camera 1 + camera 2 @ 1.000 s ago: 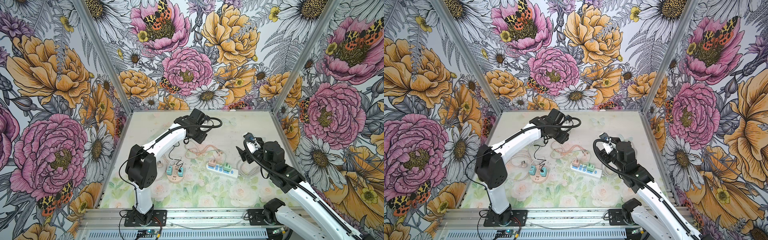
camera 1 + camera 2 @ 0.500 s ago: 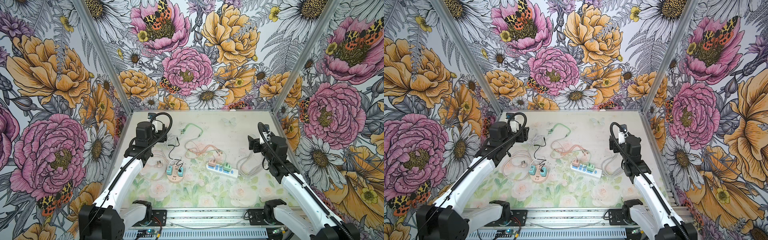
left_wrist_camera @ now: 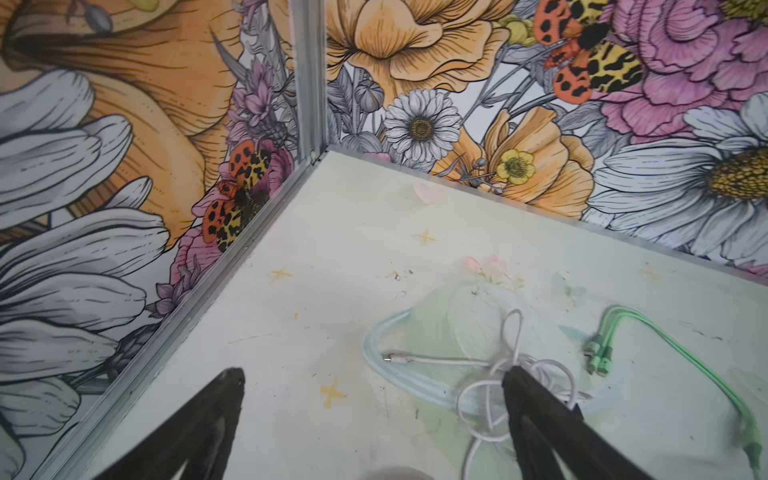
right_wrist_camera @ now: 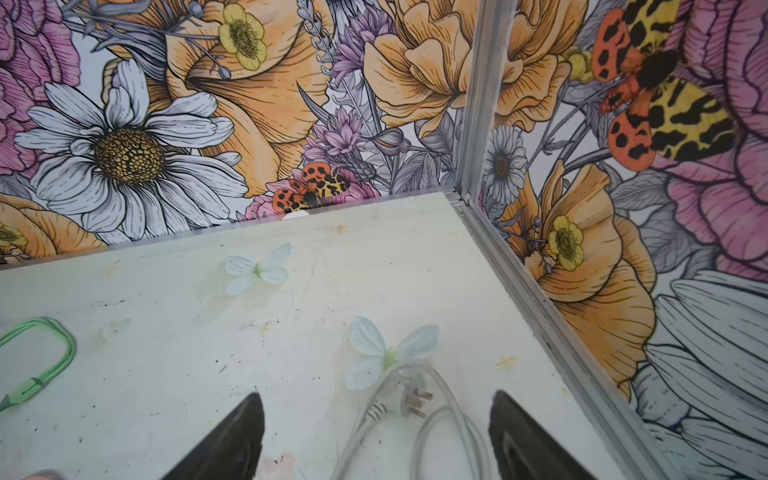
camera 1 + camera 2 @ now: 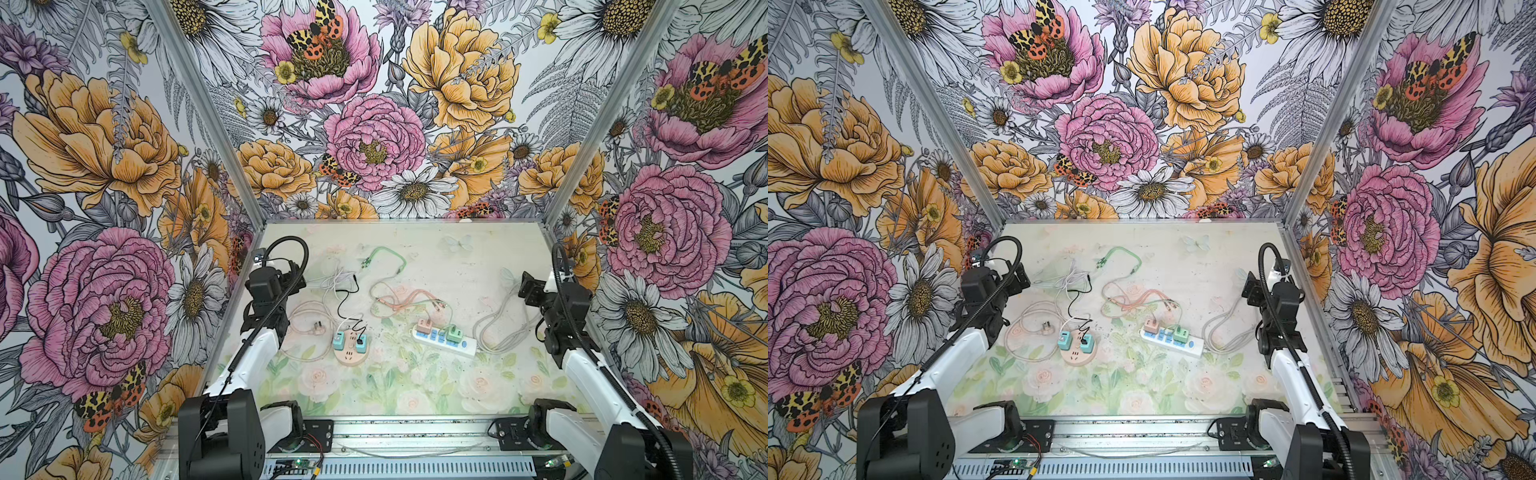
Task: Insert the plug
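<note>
While the black-corded plug [image 5: 361, 332] sits in the round pink socket [image 5: 351, 355] on the table [image 5: 415, 249], my left hand [image 3: 372, 374] has withdrawn sideways, spread apart and empty; my right hand [image 4: 376, 397] gapes empty too, so insertion looks done.

No text, label, brand or number can be read in any view. Any print on the strip [image 5: 444, 341] or the round socket [image 5: 351, 353] is too small to make out.
</note>
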Controlling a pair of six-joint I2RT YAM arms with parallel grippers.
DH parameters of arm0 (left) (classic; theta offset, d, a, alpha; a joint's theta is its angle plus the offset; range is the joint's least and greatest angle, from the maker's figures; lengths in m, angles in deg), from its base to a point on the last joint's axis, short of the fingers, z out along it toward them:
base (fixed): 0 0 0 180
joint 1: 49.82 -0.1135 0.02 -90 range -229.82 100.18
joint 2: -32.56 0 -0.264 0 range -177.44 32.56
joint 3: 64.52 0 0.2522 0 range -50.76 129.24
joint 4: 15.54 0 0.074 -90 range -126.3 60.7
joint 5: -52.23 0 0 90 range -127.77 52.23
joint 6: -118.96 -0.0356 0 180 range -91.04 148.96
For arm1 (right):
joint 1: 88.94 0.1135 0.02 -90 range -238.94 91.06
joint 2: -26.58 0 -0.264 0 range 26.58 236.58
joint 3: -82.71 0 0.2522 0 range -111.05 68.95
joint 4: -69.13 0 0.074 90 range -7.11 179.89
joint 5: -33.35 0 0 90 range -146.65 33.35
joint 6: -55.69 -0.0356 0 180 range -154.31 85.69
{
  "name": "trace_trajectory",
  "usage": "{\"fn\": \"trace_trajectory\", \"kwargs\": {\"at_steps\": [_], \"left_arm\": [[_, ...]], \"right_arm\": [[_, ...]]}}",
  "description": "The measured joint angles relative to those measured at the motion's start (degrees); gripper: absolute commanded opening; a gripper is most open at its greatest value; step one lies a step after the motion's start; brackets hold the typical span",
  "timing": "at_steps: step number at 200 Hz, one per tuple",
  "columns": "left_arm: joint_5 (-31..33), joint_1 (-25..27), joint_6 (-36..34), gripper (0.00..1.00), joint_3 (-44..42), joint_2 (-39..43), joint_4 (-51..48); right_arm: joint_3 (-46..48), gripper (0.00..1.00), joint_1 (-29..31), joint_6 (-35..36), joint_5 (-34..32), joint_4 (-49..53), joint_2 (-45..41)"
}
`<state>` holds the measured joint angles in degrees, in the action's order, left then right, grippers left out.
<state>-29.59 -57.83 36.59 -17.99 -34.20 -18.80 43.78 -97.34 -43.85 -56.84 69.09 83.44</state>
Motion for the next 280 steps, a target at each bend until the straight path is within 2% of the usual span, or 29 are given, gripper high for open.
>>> {"fn": "trace_trajectory", "kwargs": {"at_steps": [71, 122, 156, 190, 226, 248, 261, 264, 266, 280], "left_arm": [[-0.1, -1.2, 1.4, 0.99, -5.8, -7.7, 13.4], [-0.4, -1.1, 2.8, 0.99, -14.3, -12.6, 30.8], [-0.2, -0.3, 2.7, 0.99, -14.4, -13.9, 34.3], [0.7, 2.8, 0.8, 0.99, -13.7, -14.3, 36.2], [4.5, 10.3, -4.9, 0.99, -11.6, -18.9, 38.2], [5.7, 10.4, -5.8, 0.99, -11.4, -19.3, 38.6], [5.7, 10.1, -6.4, 0.99, -11.4, -20.2, 40.2], [5.7, 10.1, -6.6, 0.99, -11.4, -20.5, 40.5], [5.7, 10.0, -6.6, 0.99, -11.4, -20.7, 40.7], [5.5, 9.7, -7.1, 0.99, -11.4, -21.8, 41.2]], "right_arm": [[6.5, 0.84, -0.2, -0.1, 0.5, -15.0, 11.0], [8.3, 0.84, -0.2, 0.0, 0.5, -22.1, 14.6], [8.2, 0.83, -0.2, 0.1, 0.7, -26.1, 17.2], [8.3, 0.83, -0.2, 0.0, 2.2, -32.1, 21.5], [10.8, 0.83, 1.5, 0.4, 2.4, -45.0, 31.2], [11.2, 0.83, 2.4, 0.7, 2.4, -45.9, 31.8], [10.4, 0.84, 2.9, 1.1, 2.4, -45.7, 31.7], [10.1, 0.96, 3.0, 1.3, 2.3, -45.6, 31.7], [9.9, 0.99, 3.0, 1.3, 2.3, -45.4, 31.7], [7.5, 1.0, 3.3, 1.8, 2.0, -43.1, 31.7]]}}
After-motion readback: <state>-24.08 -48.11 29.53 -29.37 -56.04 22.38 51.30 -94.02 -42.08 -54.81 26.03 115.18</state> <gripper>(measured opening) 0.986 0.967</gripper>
